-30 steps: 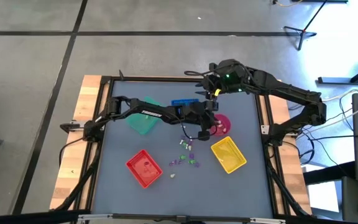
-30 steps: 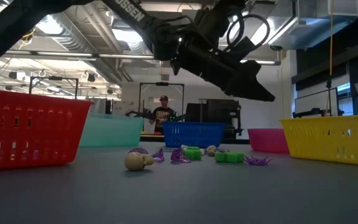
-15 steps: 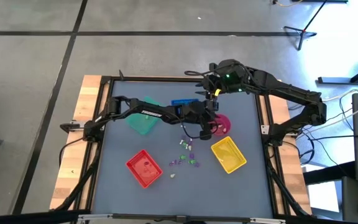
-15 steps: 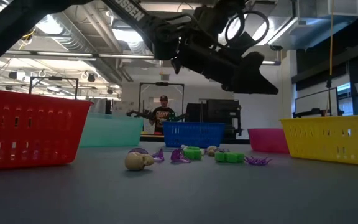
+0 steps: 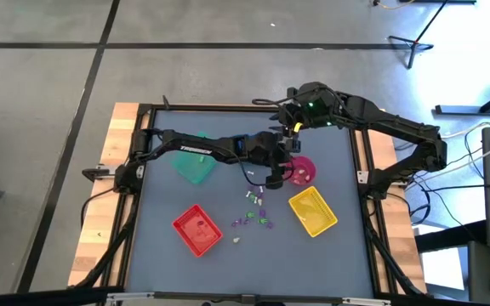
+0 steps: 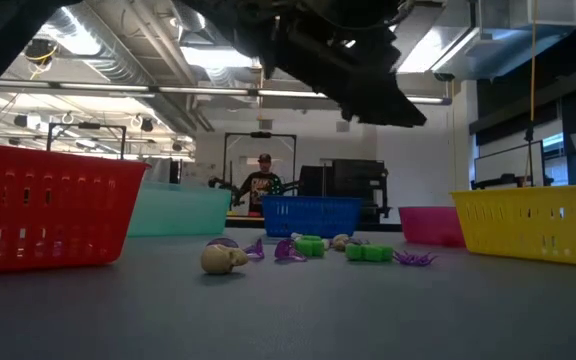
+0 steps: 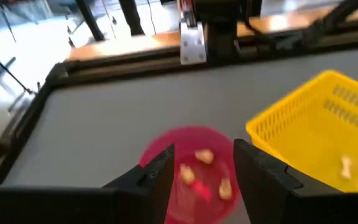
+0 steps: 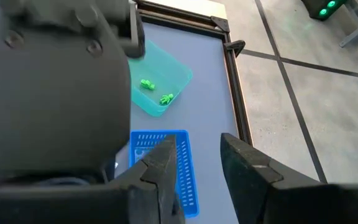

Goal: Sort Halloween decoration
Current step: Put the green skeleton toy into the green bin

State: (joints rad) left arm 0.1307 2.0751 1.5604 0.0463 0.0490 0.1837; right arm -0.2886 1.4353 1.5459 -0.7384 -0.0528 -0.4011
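Several tiny green, purple and white Halloween trinkets (image 5: 253,212) lie loose on the grey mat mid-table, among them a small skull (image 6: 223,259). My left gripper (image 7: 205,152) hovers open just above the near-left rim of the round pink bowl (image 7: 194,177), which holds a few pinkish trinkets (image 7: 224,186). In the high view this gripper (image 5: 279,174) is beside the bowl (image 5: 303,170). My right gripper (image 8: 197,146) waits open, high over the blue tray (image 8: 166,165) at the far side (image 5: 294,129). Nothing sits between either pair of fingers.
The yellow tray (image 5: 313,211) with one pale trinket (image 7: 347,165) stands right of the loose pile. The red tray (image 5: 197,229) is near left. The teal tray (image 8: 160,87) with green trinkets (image 8: 146,84) is far left. A person (image 6: 263,180) stands in the room behind.
My left gripper has opened over the pink bowl and then risen straight up from it, tipping a little closer to level. My right gripper has kept still.
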